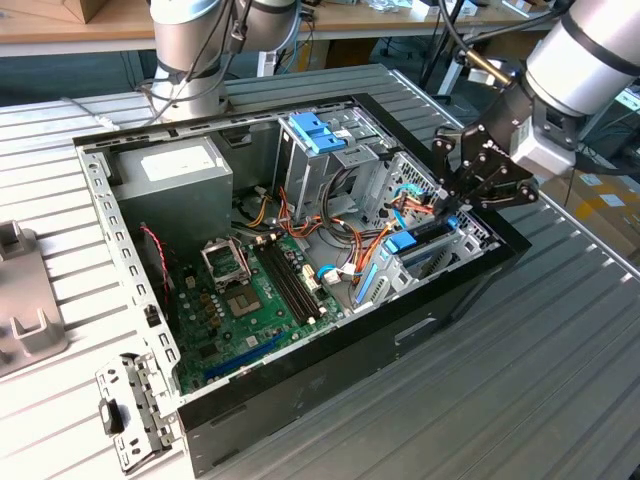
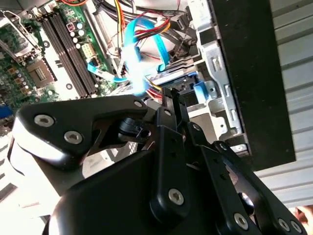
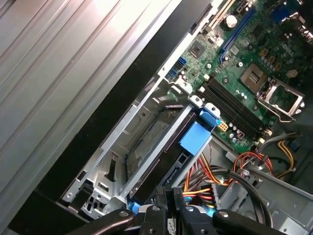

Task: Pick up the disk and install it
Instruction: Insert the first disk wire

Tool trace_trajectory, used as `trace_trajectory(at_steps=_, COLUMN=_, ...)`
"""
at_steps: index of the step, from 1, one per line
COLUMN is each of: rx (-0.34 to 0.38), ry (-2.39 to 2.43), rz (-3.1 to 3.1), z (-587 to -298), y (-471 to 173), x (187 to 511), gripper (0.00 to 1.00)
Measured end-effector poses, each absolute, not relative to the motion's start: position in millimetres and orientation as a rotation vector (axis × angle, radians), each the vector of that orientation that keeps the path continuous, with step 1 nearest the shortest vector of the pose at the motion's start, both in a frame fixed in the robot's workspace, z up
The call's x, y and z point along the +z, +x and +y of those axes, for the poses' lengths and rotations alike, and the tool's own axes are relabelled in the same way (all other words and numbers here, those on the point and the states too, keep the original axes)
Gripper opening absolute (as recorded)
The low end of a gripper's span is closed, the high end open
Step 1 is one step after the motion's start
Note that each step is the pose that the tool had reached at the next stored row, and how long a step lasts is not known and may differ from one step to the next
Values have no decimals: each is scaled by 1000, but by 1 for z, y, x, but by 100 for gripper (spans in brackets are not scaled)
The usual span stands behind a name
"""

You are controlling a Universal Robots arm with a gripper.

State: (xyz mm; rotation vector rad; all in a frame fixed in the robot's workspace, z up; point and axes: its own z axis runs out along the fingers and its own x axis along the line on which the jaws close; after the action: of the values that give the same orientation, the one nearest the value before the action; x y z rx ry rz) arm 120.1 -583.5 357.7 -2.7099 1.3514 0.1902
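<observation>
The disk (image 1: 412, 248) sits edge-up in the drive bay at the case corner on the exterior view's right, with its light-blue frame tab (image 1: 400, 242) on top. In the first wrist view the disk (image 3: 162, 164) runs as a dark slab down the metal bay, its blue tab (image 3: 197, 135) at the motherboard end. My gripper (image 1: 455, 207) hangs right over the disk's other end. Its fingers (image 3: 161, 197) are shut together, tips at the blue frame corner (image 3: 134, 209). In the second wrist view my gripper (image 2: 171, 98) touches the disk (image 2: 172, 78).
The open black case (image 1: 470, 290) lies on a slatted metal table (image 1: 560, 380). Inside are the motherboard (image 1: 250, 300), a grey power supply box (image 1: 175, 180), a drive cage with blue tabs (image 1: 315, 135) and loose orange and blue cables (image 1: 385, 235). A loose bracket (image 1: 130, 410) lies outside.
</observation>
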Motion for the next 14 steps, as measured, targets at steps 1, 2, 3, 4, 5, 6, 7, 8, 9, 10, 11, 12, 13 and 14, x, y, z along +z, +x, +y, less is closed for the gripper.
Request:
trace_trajectory(at_steps=1, rx=190, ry=-2706, rz=1359, z=-583, y=120, x=357, gripper=16)
trace_trajectory(at_steps=2, rx=189, ry=-2700, rz=1370, z=-583, y=120, x=357, gripper=16)
trace_trajectory(at_steps=3, rx=187, ry=-2681, rz=1403, z=-583, y=120, x=356, gripper=16)
trace_trajectory(at_steps=4, rx=185, ry=-2667, rz=1429, z=-583, y=120, x=355, gripper=16)
trace_trajectory(at_steps=5, rx=184, ry=-2658, rz=1443, z=-583, y=120, x=355, gripper=16)
trace_trajectory(at_steps=6, rx=183, ry=-2648, rz=1460, z=-583, y=120, x=355, gripper=16)
trace_trajectory(at_steps=7, rx=181, ry=-2631, rz=1487, z=-583, y=120, x=354, gripper=16)
trace_trajectory(at_steps=8, rx=180, ry=-2622, rz=1502, z=-583, y=120, x=354, gripper=16)
trace_trajectory(at_steps=9, rx=179, ry=-2610, rz=1521, z=-583, y=120, x=354, gripper=16)
trace_trajectory(at_steps=10, rx=178, ry=-2601, rz=1536, z=-583, y=120, x=354, gripper=16)
trace_trajectory(at_steps=11, rx=177, ry=-2595, rz=1545, z=-583, y=120, x=354, gripper=16)
trace_trajectory(at_steps=12, rx=175, ry=-2582, rz=1566, z=-583, y=120, x=354, gripper=16)
trace_trajectory(at_steps=13, rx=174, ry=-2568, rz=1586, z=-583, y=120, x=354, gripper=16)
trace_trajectory(at_steps=14, rx=173, ry=-2560, rz=1597, z=-583, y=120, x=353, gripper=16)
